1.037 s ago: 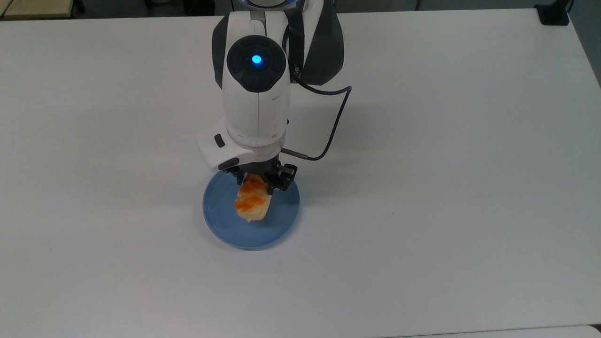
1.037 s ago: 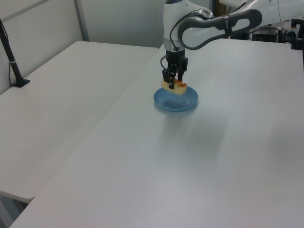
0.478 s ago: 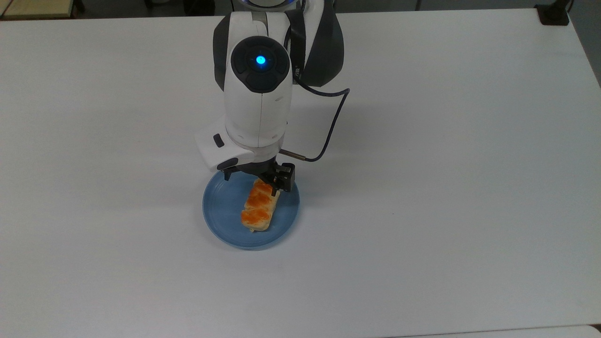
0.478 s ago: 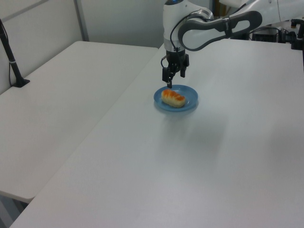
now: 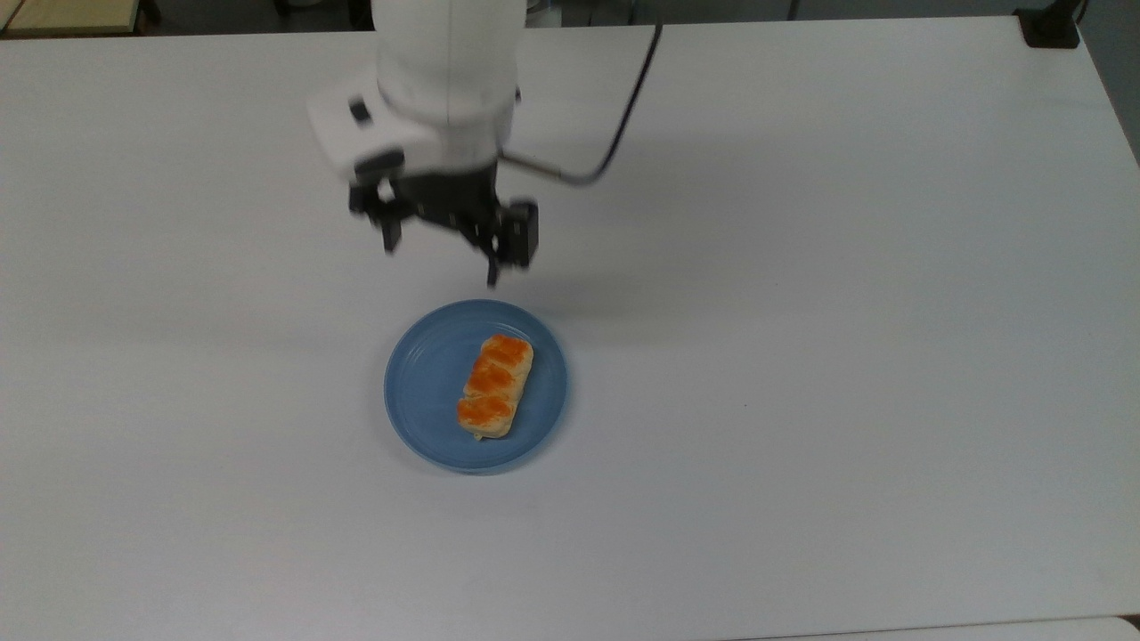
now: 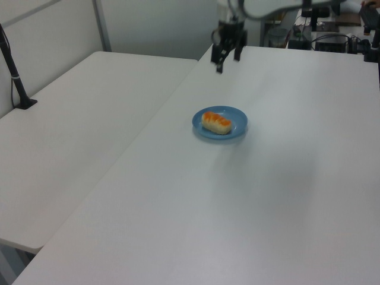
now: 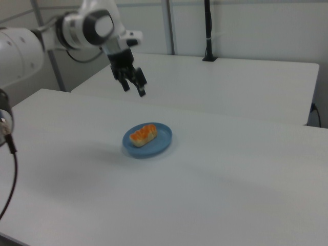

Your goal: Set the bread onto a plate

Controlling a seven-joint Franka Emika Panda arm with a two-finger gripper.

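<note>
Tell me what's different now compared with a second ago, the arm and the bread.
A second ago the claw held the bread tilted over the plate. It has since let go, opened, and risen away toward the top view's upper left. The bread now lies flat on the plate. The plate has not moved.

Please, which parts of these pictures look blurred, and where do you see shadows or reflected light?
In the top view the tool and the white arm above it are smeared by motion, while the bread and the plate are sharp; a soft grey shadow lies on the table beside the tool. In the left view pale window light washes the far tabletop. In the right view the arm looks slightly soft.
</note>
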